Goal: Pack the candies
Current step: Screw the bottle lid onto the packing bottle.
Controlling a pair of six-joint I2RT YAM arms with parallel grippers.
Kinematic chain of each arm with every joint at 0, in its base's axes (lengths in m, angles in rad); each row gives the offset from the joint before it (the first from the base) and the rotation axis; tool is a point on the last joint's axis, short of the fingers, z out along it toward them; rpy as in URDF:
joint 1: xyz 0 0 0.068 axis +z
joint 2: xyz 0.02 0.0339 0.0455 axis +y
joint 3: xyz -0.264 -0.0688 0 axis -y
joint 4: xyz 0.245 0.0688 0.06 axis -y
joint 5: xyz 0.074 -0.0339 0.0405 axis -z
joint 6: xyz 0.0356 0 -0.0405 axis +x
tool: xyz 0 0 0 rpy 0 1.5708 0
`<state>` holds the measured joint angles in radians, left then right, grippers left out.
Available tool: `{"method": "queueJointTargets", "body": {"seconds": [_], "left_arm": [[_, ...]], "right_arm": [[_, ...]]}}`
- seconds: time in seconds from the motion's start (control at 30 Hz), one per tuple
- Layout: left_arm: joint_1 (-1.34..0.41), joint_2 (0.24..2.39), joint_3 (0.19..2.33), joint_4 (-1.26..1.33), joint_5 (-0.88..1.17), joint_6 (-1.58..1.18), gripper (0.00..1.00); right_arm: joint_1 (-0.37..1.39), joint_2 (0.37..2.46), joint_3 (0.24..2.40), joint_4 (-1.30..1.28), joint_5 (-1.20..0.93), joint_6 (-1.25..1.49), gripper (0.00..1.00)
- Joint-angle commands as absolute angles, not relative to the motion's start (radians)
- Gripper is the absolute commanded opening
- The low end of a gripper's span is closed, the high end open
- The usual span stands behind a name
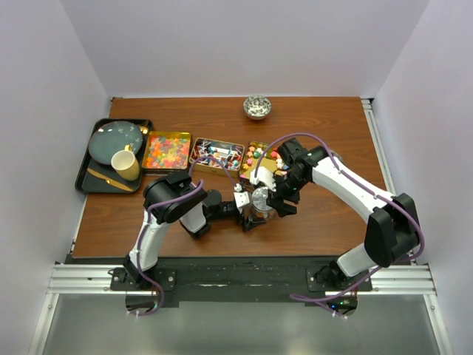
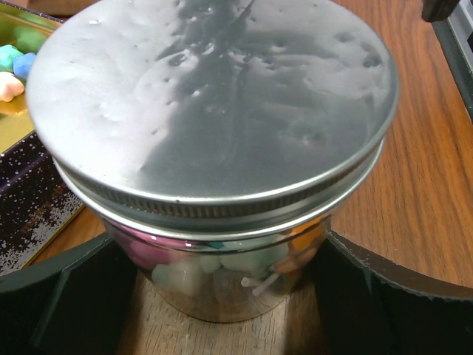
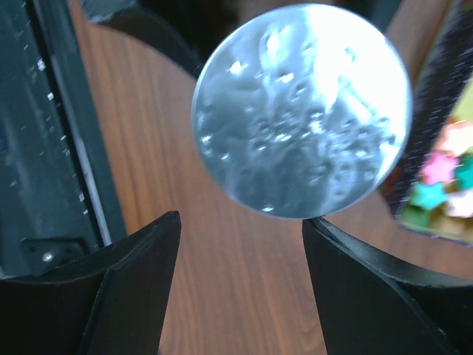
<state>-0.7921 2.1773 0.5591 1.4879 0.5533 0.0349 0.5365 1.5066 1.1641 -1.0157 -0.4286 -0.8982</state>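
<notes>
A glass jar (image 2: pixel 222 274) with a dented silver lid (image 2: pixel 211 96) stands on the wooden table, with pink, white, green and orange candies (image 2: pixel 188 270) showing through its wall. My left gripper (image 2: pixel 222 285) is shut on the jar, one finger against each side. My right gripper (image 3: pixel 242 218) hovers open above the jar, its right fingertip close to the rim of the lid (image 3: pixel 303 111) and nothing between the fingers. In the top view the jar (image 1: pixel 260 200) sits between the left gripper (image 1: pixel 253 211) and the right gripper (image 1: pixel 276 196). More candies fill three tins: gummies (image 1: pixel 166 150), wrapped pieces (image 1: pixel 216 154) and star-shaped pieces (image 1: pixel 259 155).
A black tray (image 1: pixel 85 177) at the far left carries a grey plate (image 1: pixel 114 140), a yellow cup (image 1: pixel 126 165) and cutlery. A small patterned bowl (image 1: pixel 257 107) stands at the back of the table. The tin of pastel candies (image 3: pixel 443 185) lies just behind the jar.
</notes>
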Motion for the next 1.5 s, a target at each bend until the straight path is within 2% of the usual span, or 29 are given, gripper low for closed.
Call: {"method": "queueJointTargets", "body": {"seconds": [0.0, 0.37, 0.73, 1.0, 1.47], "left_arm": [[-0.765, 2.198, 0.537, 1.459, 0.526, 0.092, 0.0], [-0.767, 2.204, 0.546, 1.44, 0.545, 0.097, 0.0], [-0.767, 2.2, 0.549, 1.419, 0.548, 0.097, 0.0], [-0.758, 2.195, 0.551, 1.413, 0.546, 0.086, 0.0], [-0.733, 2.201, 0.563, 1.407, 0.538, 0.046, 0.0]], "right_arm": [[0.526, 1.465, 1.178, -1.068, -0.397, -0.884, 0.7], [0.502, 1.565, 1.429, -1.039, -0.509, -0.842, 0.74], [0.58, 1.698, 1.469, -1.034, -0.564, -0.893, 0.8], [0.598, 1.687, 1.457, -1.065, -0.554, -0.913, 0.81], [0.597, 1.582, 1.289, -1.069, -0.437, -0.919, 0.82]]}}
